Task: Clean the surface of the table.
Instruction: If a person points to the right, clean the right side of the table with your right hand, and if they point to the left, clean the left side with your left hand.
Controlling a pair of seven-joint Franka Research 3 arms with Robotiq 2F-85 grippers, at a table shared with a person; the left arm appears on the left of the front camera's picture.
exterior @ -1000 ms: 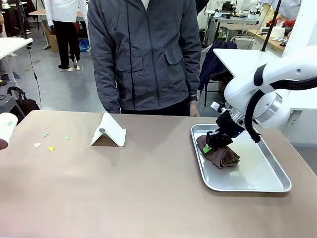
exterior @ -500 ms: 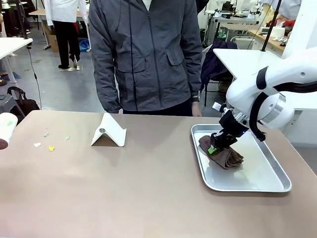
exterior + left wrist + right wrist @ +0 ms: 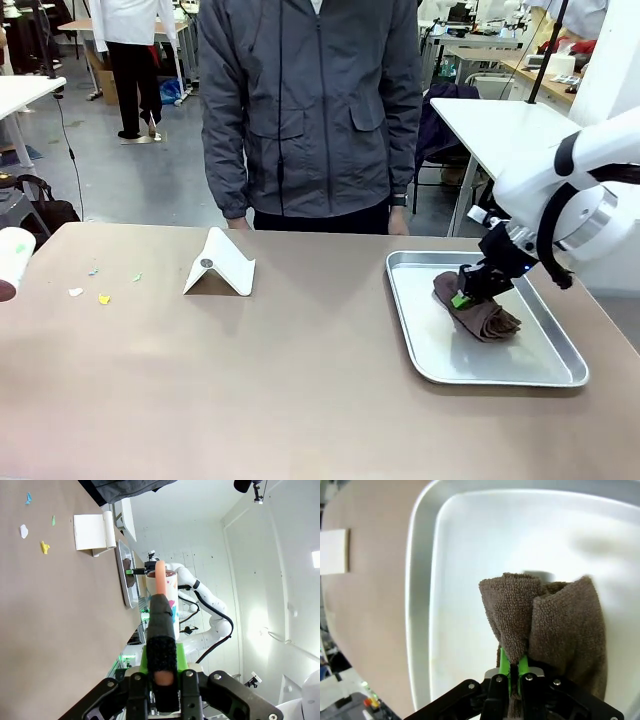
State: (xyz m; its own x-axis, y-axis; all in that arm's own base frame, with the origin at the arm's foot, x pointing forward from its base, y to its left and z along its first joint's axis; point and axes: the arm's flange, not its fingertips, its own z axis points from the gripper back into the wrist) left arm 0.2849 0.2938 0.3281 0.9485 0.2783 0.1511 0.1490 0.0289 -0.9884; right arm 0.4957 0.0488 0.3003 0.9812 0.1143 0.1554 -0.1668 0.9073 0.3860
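Tray [image 3: 440,348] on table [image 3: 250,390], right side; cloth [image 3: 490,320] in tray. Stand [image 3: 220,265] left of centre, scraps [image 3: 103,298] farther left. Person [image 3: 310,110] behind table.

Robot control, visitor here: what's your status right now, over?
Right gripper shut on the brown cloth, in the tray. Left gripper shut on a dark tool. Table: coloured scraps at left. White stand between.

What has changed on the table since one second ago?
The right gripper, jaws shut on the brown cloth, moved it across the tray toward the robot's right. The person stepped slightly the same way. The white stand, the paper scraps and the tray stayed put.
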